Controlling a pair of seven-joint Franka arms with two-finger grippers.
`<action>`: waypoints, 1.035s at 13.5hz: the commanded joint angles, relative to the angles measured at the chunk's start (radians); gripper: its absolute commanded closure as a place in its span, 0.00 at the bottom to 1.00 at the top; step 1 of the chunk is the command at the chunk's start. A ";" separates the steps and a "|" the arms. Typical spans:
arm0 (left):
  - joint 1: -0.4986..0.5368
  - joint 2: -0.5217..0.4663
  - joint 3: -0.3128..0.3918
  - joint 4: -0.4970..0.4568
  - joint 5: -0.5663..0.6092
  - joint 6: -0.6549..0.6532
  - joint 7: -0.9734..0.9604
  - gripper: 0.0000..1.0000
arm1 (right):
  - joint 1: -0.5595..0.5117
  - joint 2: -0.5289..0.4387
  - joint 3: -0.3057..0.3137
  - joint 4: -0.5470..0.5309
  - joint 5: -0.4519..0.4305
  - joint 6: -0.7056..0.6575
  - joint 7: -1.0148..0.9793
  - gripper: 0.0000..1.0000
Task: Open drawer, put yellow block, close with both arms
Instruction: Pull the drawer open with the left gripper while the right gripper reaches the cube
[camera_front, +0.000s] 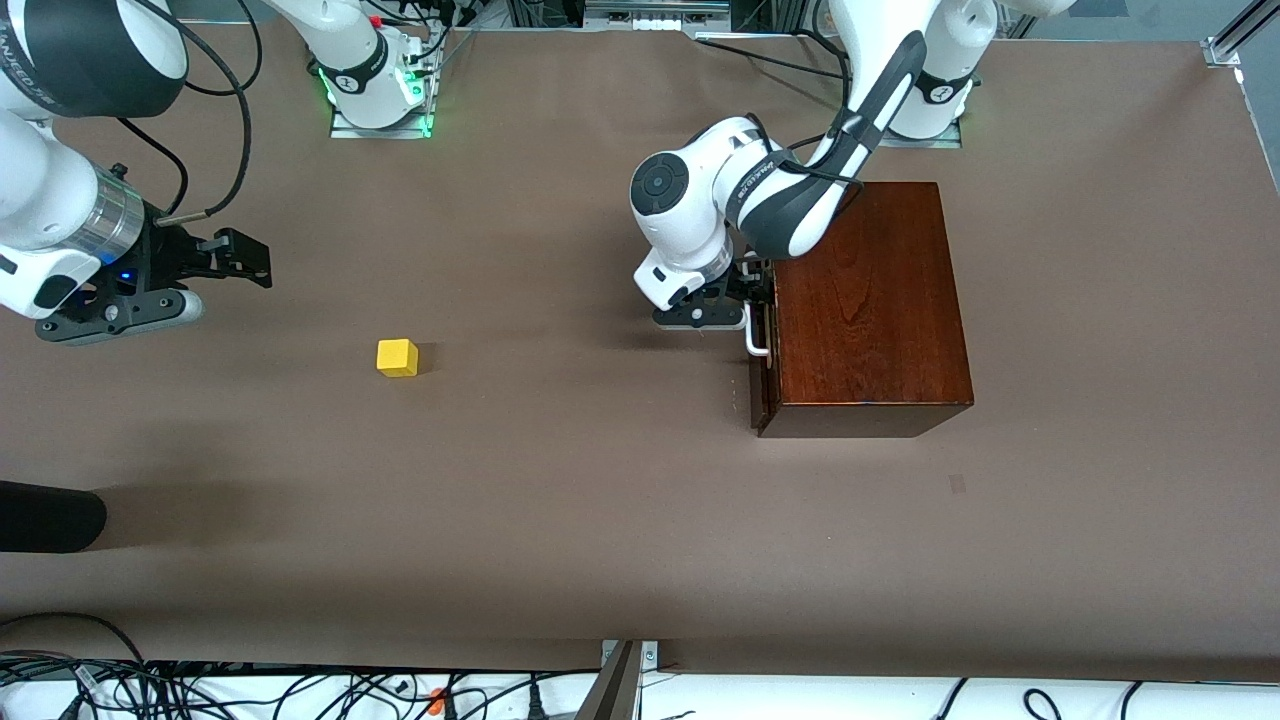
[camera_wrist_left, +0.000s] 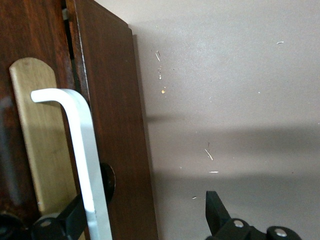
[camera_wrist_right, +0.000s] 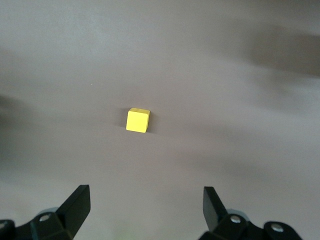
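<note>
The dark reddish-brown wooden box stands toward the left arm's end of the table. Its drawer faces the right arm's end; none of its pale inside shows. My left gripper is at the white U-shaped handle, open, with one finger beside the handle bar and the other finger out over the table; its midpoint lies over the dark front. The yellow block sits alone on the table. My right gripper hangs open and empty over the table, apart from the block.
A black rounded object pokes in at the right arm's end, nearer the front camera. Cables run along the front edge. The arm bases stand along the table's edge farthest from the camera. Bare brown table lies between block and box.
</note>
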 joint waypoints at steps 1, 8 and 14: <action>-0.009 0.000 0.002 0.001 0.031 0.037 -0.024 0.00 | -0.009 0.015 0.005 0.024 -0.004 -0.016 -0.020 0.00; -0.024 0.044 0.000 0.053 0.016 0.049 -0.032 0.00 | -0.015 0.041 0.005 0.029 -0.006 -0.025 -0.025 0.00; -0.038 0.075 -0.003 0.105 0.013 0.050 -0.044 0.00 | -0.027 0.047 0.003 0.029 -0.001 -0.014 -0.046 0.00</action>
